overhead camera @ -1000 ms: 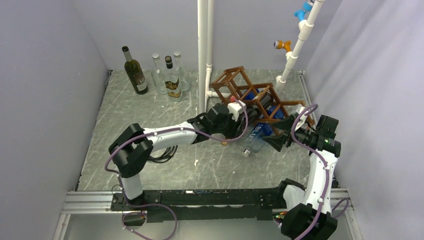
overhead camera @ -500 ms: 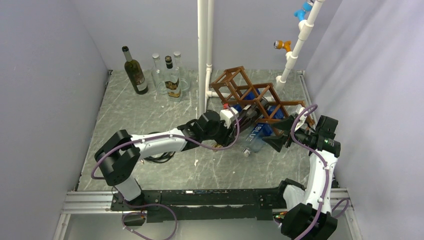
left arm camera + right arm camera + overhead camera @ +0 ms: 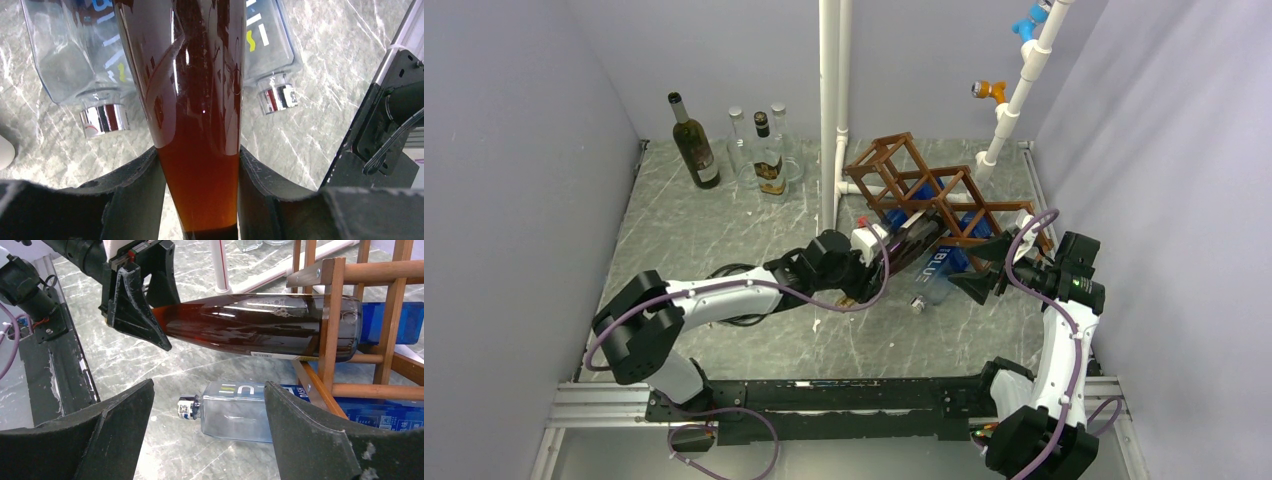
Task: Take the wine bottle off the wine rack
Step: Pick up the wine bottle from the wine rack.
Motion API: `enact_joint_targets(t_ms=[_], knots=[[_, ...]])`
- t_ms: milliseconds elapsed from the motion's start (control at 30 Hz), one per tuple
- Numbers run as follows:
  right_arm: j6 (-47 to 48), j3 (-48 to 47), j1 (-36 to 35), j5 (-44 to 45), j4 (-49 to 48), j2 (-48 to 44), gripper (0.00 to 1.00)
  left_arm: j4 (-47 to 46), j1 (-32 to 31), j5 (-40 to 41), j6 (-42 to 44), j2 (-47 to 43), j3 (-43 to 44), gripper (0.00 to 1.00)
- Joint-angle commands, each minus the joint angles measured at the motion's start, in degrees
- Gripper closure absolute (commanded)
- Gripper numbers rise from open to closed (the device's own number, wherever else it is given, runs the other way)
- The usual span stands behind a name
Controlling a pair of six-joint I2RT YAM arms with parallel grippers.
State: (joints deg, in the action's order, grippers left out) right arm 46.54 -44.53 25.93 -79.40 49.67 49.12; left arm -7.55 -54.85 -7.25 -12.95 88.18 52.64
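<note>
From above, the wine rack (image 3: 924,190) stands on the right half of the marbled table (image 3: 714,230), just right of a white pipe (image 3: 834,100). The left gripper (image 3: 886,243) reaches in from the left and is clamped on the neck end of the wine bottle (image 3: 916,230), which lies sideways with its base end among the rack's bars. The right gripper (image 3: 969,264) hovers beside the rack's near right end, its fingers spread wide with nothing between them. A clear bottle (image 3: 934,275) lies on the table under the wine bottle. Four upright bottles (image 3: 759,150) stand close together at the back left.

The left wrist view adds the grip itself. Both black fingers (image 3: 135,192) press against the tapering shoulder of the wine bottle, whose dark glass glows amber-brown. Two clear bottle necks with silver caps (image 3: 105,120) show below it.

The right wrist view shows what the others hide. The wine bottle's base sits inside a rack cell and a wooden upright crosses its body, while its neck and shoulder stick out to the left. The bottle is dark reddish-brown and nearly level, with bubbles inside along its upper side and a pale label edge underneath. A blue bottle (image 3: 390,322) lies in the rack behind it.
</note>
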Motion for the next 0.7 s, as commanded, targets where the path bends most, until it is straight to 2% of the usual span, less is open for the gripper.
enact_joint_targets(t_ms=[0, 667], knots=[[1.7, 0.4, 0.5, -1.4, -1.8, -0.2, 0.16, -11.4, -0.2, -1.5, -0.9, -6.3, 0.0, 1.0], [1.9, 0.7, 1.1, -1.4, -1.9, -0.5, 0.16, -12.5, -0.5, -2.7, -3.4, -12.6, -6.0, 1.0]])
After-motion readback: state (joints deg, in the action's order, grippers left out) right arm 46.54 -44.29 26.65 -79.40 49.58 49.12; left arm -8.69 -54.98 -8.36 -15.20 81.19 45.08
